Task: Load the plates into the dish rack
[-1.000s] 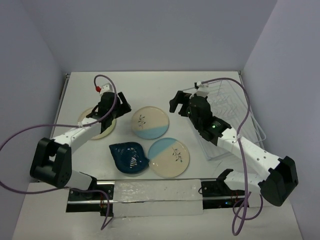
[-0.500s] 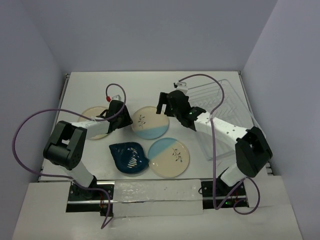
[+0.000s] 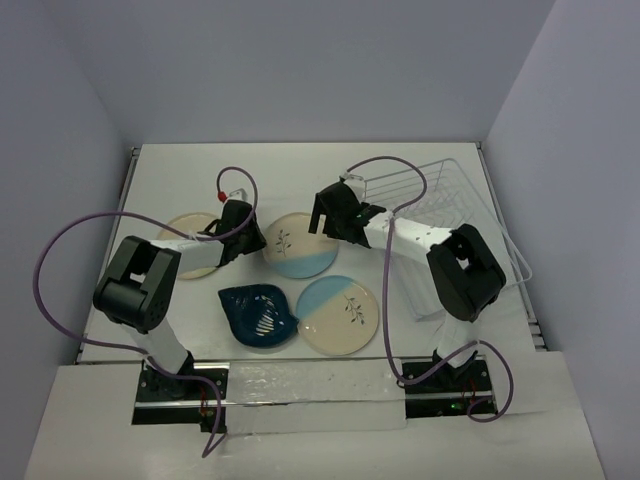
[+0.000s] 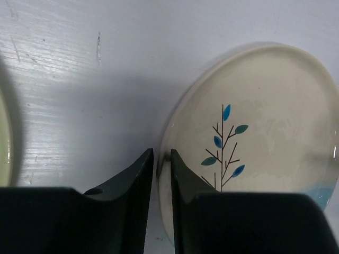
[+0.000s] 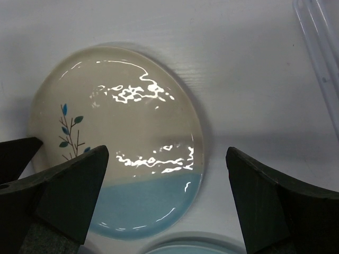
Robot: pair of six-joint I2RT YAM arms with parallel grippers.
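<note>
A cream-and-light-blue plate with a dark sprig (image 3: 300,245) lies flat at the table's middle. My left gripper (image 3: 248,237) is at its left edge. In the left wrist view the jaws (image 4: 162,159) stand narrow around that plate's (image 4: 265,132) rim, one finger outside and one on the inner face. My right gripper (image 3: 335,212) hovers open over the same plate (image 5: 122,132), its fingers (image 5: 167,153) wide apart, holding nothing. A second sprig plate (image 3: 338,315), a teal leaf-shaped dish (image 3: 258,312) and a pale yellow plate (image 3: 190,245) lie nearby. The wire dish rack (image 3: 450,215) stands at the right.
The yellow plate's edge (image 4: 4,143) shows left of the left fingers. The second sprig plate's rim (image 5: 196,247) lies just below the right fingers. The rack's edge (image 5: 318,32) is at the upper right of the right wrist view. Purple cables loop over both arms.
The left gripper moved right from the yellow plate to the sprig plate's rim and its jaws narrowed around it. The right arm swung left from the rack to over that plate.
</note>
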